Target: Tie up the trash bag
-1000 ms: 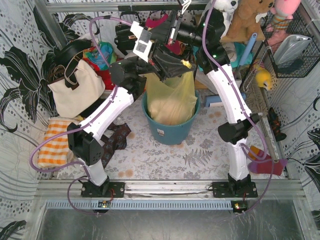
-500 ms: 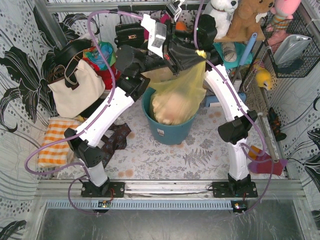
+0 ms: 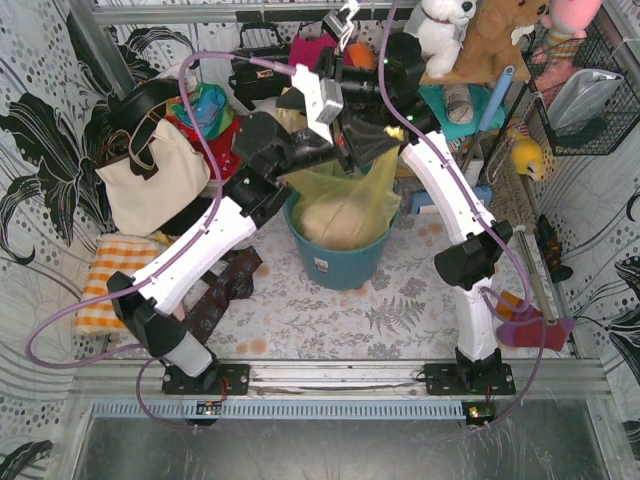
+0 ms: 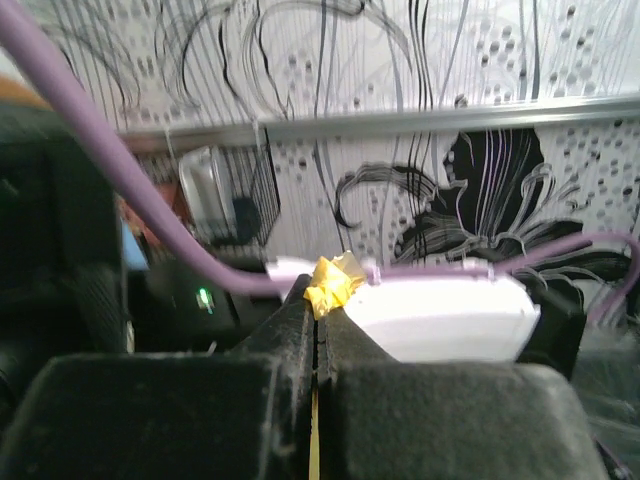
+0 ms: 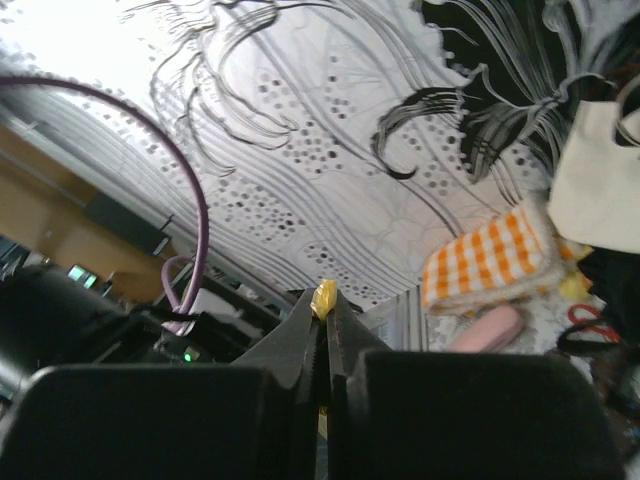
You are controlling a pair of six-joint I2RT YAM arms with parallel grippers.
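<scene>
The yellow trash bag [image 3: 345, 205] sits in the teal bucket [image 3: 345, 268], its top edges drawn up and bunched. Both grippers meet just above it. My left gripper [image 3: 332, 152] is shut on a pinch of the bag's top from the left. In the left wrist view a crumpled yellow tip of the bag [image 4: 333, 280] pokes out past the shut left gripper [image 4: 318, 300]. My right gripper [image 3: 366, 140] is shut on the bag's top from the back right. A small yellow tip of the bag [image 5: 324, 296] shows at the shut right gripper [image 5: 322, 312].
A cream tote bag [image 3: 150, 180] stands at the left, with an orange checked cloth [image 3: 108, 285] below it. A dark cloth [image 3: 225, 285] lies by the left arm. Plush toys [image 3: 480, 30] and a wire basket [image 3: 590, 95] fill the back right. Socks [image 3: 530, 325] lie at the right.
Both grippers kept their hold on the bag's top. They swung up and right, stretching the bag, then came back down over the bucket. The left arm's lower links swung out to the left.
</scene>
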